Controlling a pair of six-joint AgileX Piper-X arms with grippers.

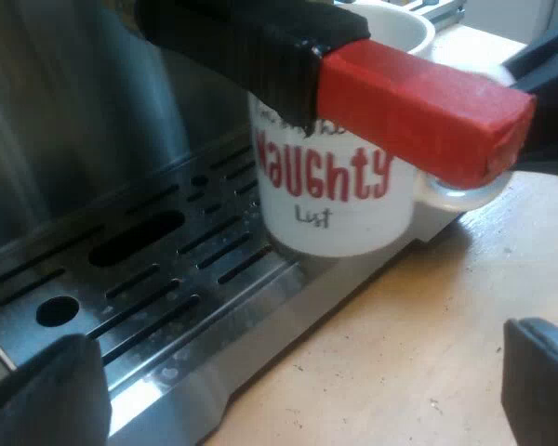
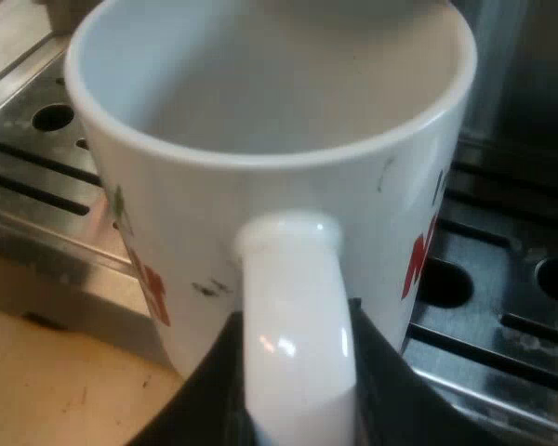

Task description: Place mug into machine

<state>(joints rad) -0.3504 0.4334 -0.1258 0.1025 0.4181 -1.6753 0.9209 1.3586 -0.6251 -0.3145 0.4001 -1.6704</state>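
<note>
Most of the bulk belongs to the espresso machine (image 1: 65, 111), whose steel front rises behind its slotted drip tray (image 1: 149, 279); a wooden tabletop (image 1: 400, 353) runs along the tray's outer edge.

One white mug (image 1: 335, 204) with red lettering is held upright and empty over the tray, close to that outer edge; its base is over the tray's outer rim, not yet set down on the grate, and its loop handle (image 2: 293, 316) points out over the tabletop. Above the mug's rim hangs the holder's dark handle with its red end (image 1: 418, 102), locked into the machine's front; whether it touches the rim cannot be told.

The right gripper (image 2: 293, 409) pinches the mug's loop handle, one black finger (image 2: 209, 400) pressed to each side of it. The left gripper (image 1: 298, 372) hovers over the tray's outer edge with its fingers spread wide and nothing between them.

Judged from this, the mug is at the machine and the placing looks nearly done.

The mug is likely stiff glazed ceramic: moderately heavy, slick, and liable to chip against steel. The loop handle is a fair hold, since the fingers can close across it; yet the weight sits off to one side, so the mug may tilt or swing in the grip. It should be set flat on the grate before the fingers part; a knock against the red-ended handle overhead is the main risk.
</note>
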